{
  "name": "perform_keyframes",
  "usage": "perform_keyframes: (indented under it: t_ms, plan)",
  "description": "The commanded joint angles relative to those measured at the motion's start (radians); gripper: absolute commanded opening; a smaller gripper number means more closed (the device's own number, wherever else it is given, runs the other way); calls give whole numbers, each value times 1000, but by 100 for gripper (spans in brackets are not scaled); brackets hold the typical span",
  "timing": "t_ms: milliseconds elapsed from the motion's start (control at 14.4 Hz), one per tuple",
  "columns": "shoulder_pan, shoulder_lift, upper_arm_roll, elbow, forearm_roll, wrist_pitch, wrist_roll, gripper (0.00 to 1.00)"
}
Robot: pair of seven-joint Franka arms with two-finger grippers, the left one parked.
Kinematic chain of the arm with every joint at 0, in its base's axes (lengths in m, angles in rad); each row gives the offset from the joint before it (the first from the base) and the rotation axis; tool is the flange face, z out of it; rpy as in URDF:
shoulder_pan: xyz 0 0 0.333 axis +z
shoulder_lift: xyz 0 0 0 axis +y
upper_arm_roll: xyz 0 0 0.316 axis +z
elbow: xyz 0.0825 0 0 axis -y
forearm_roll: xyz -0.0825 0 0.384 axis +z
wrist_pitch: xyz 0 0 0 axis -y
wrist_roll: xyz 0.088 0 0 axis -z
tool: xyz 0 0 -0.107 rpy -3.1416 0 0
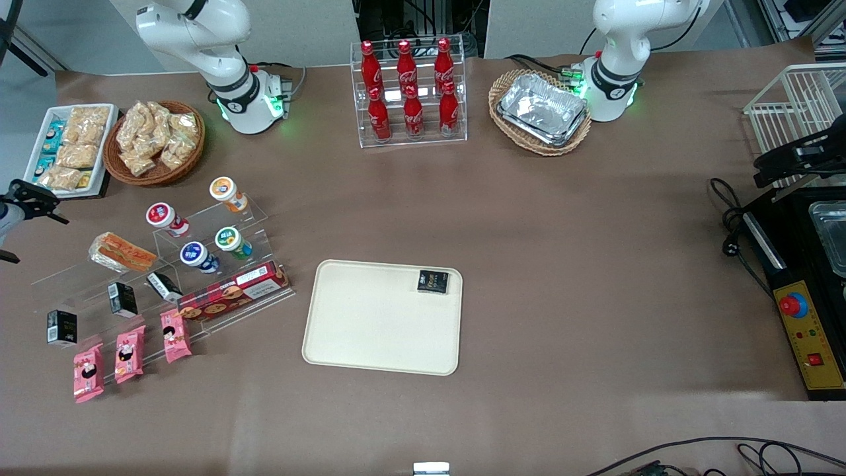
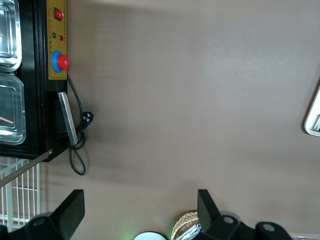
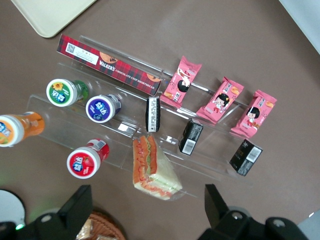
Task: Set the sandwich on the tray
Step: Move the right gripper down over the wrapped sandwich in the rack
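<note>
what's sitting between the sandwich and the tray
In the front view, between the sandwich and the tray lie the blue-capped and green-capped cups and the long red biscuit box. The tool hovers above the sandwich, open.

White glossy arm, black joint ring, green LED at base. Gripper black, two dark wedge fingers, screw heads visible.

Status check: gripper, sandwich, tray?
Gripper open, above the sandwich. Sandwich untouched on acrylic rack. Tray holds one small black packet; no obstruction.
</note>
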Motion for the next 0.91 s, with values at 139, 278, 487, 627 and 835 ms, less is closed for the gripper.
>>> perform_keyframes:
  t_ms: [139, 278, 487, 627, 835]
  plan:
    - [4, -149, 4, -306, -74, 225, -116, 100]
    - [2, -152, -6, -355, -76, 285, -130, 100]
    - [2, -166, -26, -462, -82, 403, -152, 100]
    - [1, -169, -39, -510, -94, 463, -153, 100]
    - [-1, -161, -59, -555, -96, 552, -196, 100]
